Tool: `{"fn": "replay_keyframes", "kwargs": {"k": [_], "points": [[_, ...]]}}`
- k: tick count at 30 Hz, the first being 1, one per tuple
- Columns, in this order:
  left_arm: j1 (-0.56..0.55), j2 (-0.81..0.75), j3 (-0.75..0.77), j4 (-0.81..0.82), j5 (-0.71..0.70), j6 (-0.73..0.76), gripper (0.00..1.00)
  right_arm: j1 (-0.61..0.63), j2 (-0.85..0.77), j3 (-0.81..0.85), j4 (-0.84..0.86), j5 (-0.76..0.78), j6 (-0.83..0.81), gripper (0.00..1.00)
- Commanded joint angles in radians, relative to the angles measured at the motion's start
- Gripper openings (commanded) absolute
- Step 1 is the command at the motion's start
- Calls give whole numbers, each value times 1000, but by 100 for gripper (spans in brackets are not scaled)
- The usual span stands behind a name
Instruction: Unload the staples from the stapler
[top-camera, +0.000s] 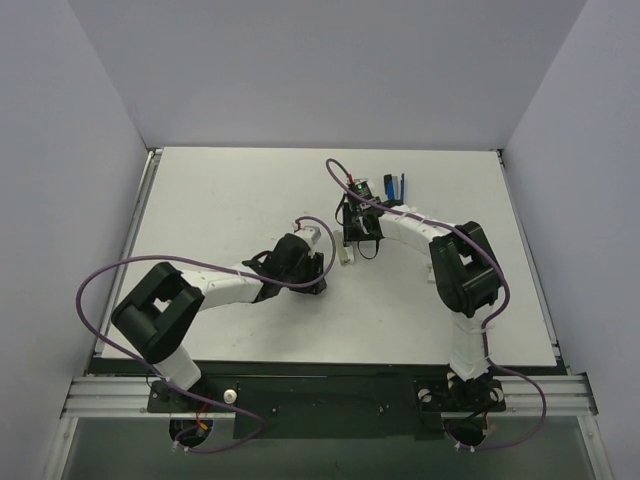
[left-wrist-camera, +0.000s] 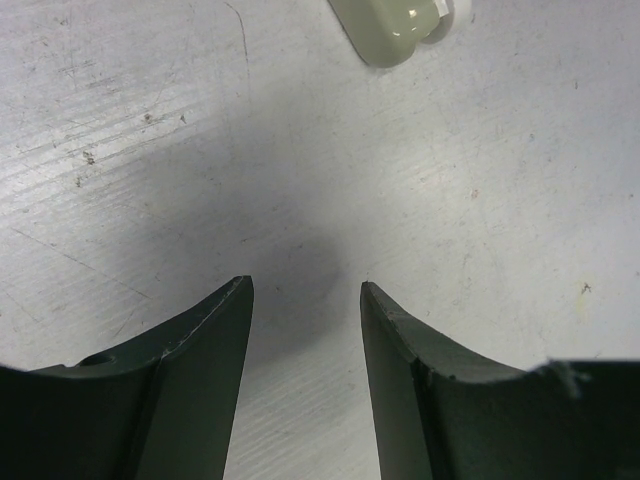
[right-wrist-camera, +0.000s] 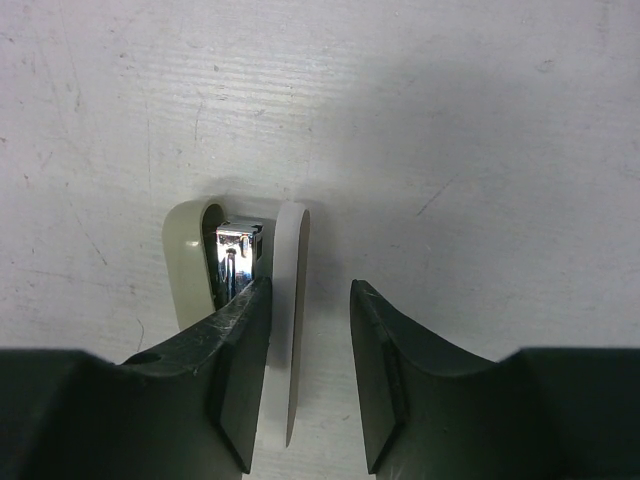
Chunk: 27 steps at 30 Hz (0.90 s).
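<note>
Straddling the white plastic arm (right-wrist-camera: 292, 300) of the cream stapler (right-wrist-camera: 188, 265) lying sideways on the white surface (right-wrist-camera: 480, 150), the half-open right tool (right-wrist-camera: 310, 290) is needing a square squeeze clear of the chrome magazine (right-wrist-camera: 238, 245), staples presumably hiding inside unseen, while the left tool (left-wrist-camera: 305, 285) is hovering wide and empty.

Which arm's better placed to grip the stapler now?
Right. The right gripper sits over the stapler, jaws apart around its white edge. The left gripper hangs open over the table, with the stapler off ahead.
</note>
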<state>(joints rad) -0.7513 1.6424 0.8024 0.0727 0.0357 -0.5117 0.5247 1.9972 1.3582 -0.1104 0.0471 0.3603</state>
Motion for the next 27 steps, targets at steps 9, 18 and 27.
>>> {"fn": "replay_keyframes", "kwargs": {"k": [9, 18, 27], "points": [[-3, 22, 17, 47, 7, 13, 57, -5, 6, 16, -34, 0, -11, 20], [-2, 2, -3, 84, 30, -2, 57, -14, -86, -43, -29, 13, 2, 0], [0, -53, -60, 245, 133, -105, 63, 8, -354, -218, -29, 51, 38, 0]]}}
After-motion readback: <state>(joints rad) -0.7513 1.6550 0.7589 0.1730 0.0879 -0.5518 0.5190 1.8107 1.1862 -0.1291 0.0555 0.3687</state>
